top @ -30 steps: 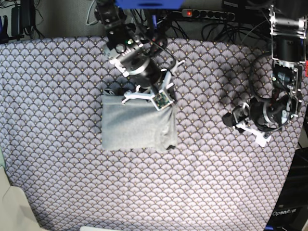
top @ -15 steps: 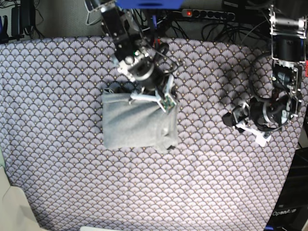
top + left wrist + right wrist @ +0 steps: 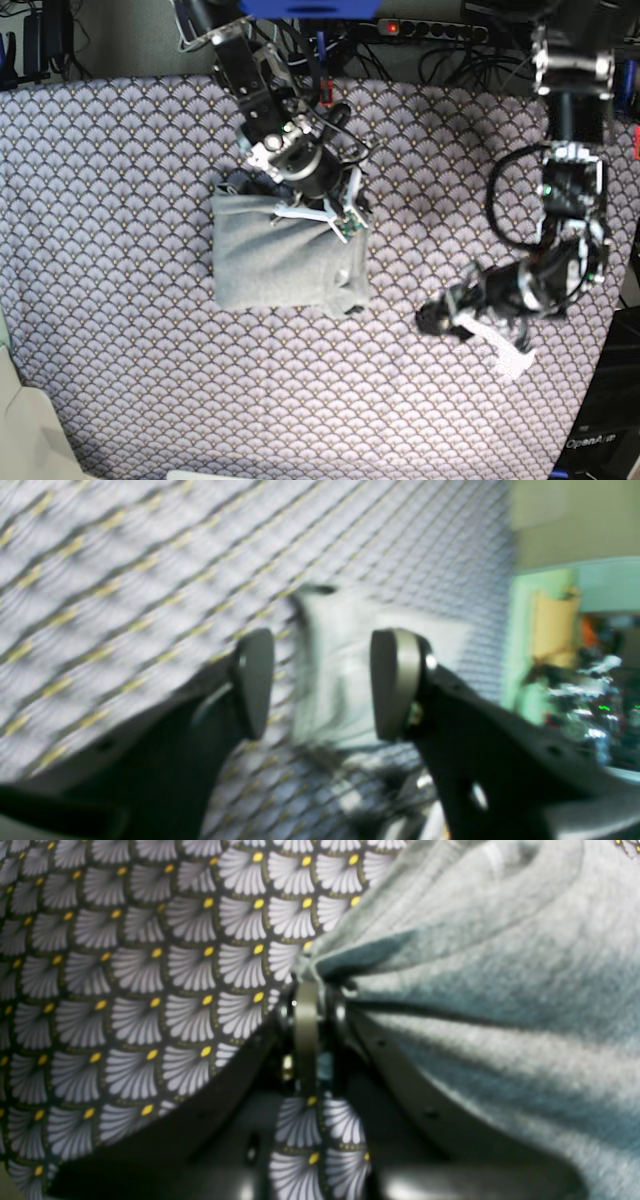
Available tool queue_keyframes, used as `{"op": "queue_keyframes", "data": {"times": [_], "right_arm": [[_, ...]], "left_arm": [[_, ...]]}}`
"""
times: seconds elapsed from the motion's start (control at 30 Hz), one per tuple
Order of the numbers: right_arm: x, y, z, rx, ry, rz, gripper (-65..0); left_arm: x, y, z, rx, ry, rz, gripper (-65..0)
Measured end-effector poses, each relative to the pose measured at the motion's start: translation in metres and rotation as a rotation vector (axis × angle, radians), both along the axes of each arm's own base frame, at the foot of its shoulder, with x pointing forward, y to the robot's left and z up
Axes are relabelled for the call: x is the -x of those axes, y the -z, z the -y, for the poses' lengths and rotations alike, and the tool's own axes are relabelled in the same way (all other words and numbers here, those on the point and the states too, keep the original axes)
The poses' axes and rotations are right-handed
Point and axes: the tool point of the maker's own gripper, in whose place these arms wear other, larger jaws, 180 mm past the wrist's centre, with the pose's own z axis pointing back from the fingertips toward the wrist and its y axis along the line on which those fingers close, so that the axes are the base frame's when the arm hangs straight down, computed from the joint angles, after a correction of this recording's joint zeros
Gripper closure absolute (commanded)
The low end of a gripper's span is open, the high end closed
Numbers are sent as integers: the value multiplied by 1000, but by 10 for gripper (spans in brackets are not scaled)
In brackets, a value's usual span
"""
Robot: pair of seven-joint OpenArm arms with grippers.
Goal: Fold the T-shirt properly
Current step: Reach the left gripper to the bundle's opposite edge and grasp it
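Note:
The T-shirt [image 3: 280, 260] lies folded into a grey rectangle on the patterned cloth, left of centre. My right gripper [image 3: 312, 216] sits at its far right edge. In the right wrist view this gripper [image 3: 314, 990] is shut on a bunched fold of the T-shirt [image 3: 475, 965]. My left gripper [image 3: 434, 317] hovers well above the cloth to the right of the shirt, apart from it. In the left wrist view the left gripper [image 3: 322, 685] is open with nothing between its fingers, and the T-shirt [image 3: 340, 660] shows blurred beyond them.
The purple-grey fan-scale cloth [image 3: 120, 380] covers the whole table. A power strip [image 3: 430, 30] and cables run along the back edge. A pale object [image 3: 30, 430] sits at the front left corner. The table's right edge [image 3: 610, 400] is near the left arm.
The left arm has swung left and up toward the shirt, its gripper still open. The right gripper, still pinching the shirt's edge, has shifted slightly forward, wrinkling the cloth.

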Motion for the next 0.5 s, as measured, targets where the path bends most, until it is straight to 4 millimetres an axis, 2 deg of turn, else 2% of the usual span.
{"op": "queue_keyframes", "data": {"times": [0.1,0.2,0.3,0.43,0.5], "right_arm": [[0,0,0,-1,0,0,0],[0,0,0,1,0,-1,0],[1,1,0,2,-1,-3,0],[2,2,0,3,-2,-6,0],[3,2,-1,3,-3,-7,0]], "left_arm": [[-5,-12,32,71,35,22,-311],[-6,-9,49,68,40,23,-311],[-9,11,51,-21,15,0,-311],[-6,51,46,-114,-14,-89,-311],[-7,60,47,-147,8,-59,-311]]}}
